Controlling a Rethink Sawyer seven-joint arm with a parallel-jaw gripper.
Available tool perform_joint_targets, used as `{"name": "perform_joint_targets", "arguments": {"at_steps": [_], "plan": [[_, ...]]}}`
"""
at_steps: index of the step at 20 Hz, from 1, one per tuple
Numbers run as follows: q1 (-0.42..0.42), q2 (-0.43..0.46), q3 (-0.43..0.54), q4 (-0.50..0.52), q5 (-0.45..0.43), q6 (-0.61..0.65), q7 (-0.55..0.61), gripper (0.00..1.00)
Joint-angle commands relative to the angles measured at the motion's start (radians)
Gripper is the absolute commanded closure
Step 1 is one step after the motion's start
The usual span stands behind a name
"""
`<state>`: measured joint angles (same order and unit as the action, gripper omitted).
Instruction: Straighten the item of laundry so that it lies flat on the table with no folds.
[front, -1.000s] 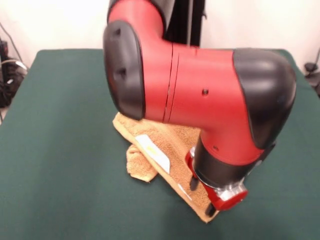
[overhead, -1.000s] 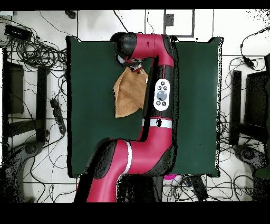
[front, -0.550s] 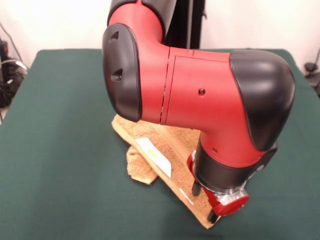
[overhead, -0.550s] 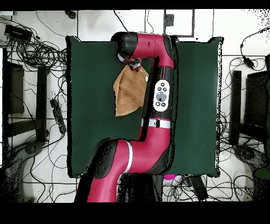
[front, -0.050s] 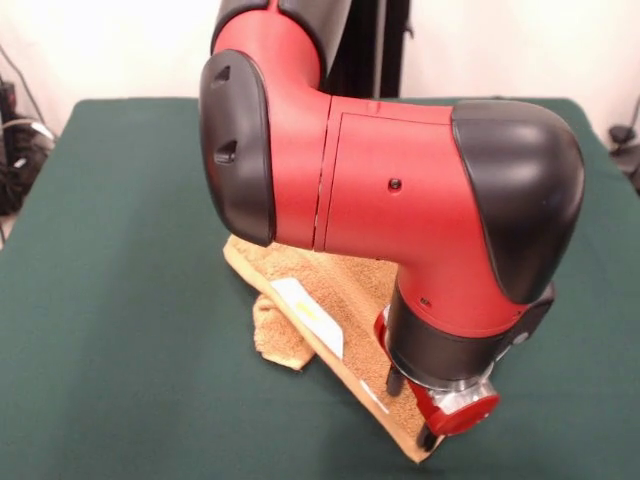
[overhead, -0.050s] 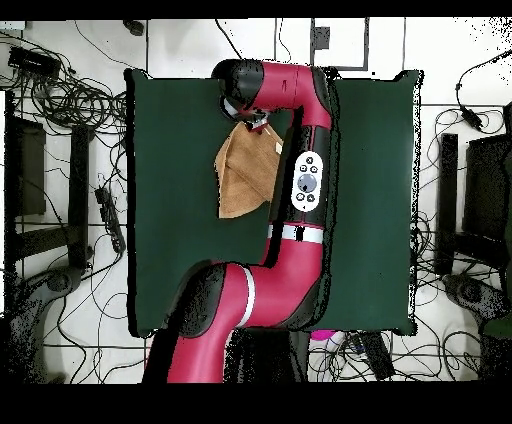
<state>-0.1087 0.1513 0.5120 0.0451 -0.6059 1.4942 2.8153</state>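
The item of laundry is an orange-tan towel with a white label, lying on the green table. It runs as a long slanted strip, with a bunched fold at its left side. The gripper is down on the strip's near corner, at the towel's surface. Much of the towel is hidden by the red and black arm. From overhead the item of laundry is a folded, roughly triangular shape on the table, and the gripper is at its upper tip.
The arm stretches over the middle of the table along the towel's right side. Cables and equipment lie on the floor around the table.
The gripper has shifted slightly toward the table's near edge in the front view, and the towel's near corner has moved with it. The bunched fold has stayed where it was.
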Motion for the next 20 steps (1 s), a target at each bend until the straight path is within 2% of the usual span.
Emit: {"name": "perform_joint_targets", "arguments": {"at_steps": [1,10,13,15,17,20], "plan": [[0.005,-0.018,0.124,0.131,-0.03,0.022,0.224,0.0],[-0.004,-0.047,0.151,0.111,-0.095,0.04,0.191,0.0],[0.018,-0.102,0.05,0.101,-0.148,0.186,0.145,0.0],[0.03,-0.12,-0.018,0.095,-0.192,0.221,0.108,0.0],[0.023,-0.115,-0.009,0.095,-0.209,0.213,0.095,0.0],[0.008,-0.095,0.055,0.101,-0.204,0.182,0.108,0.0]]}}
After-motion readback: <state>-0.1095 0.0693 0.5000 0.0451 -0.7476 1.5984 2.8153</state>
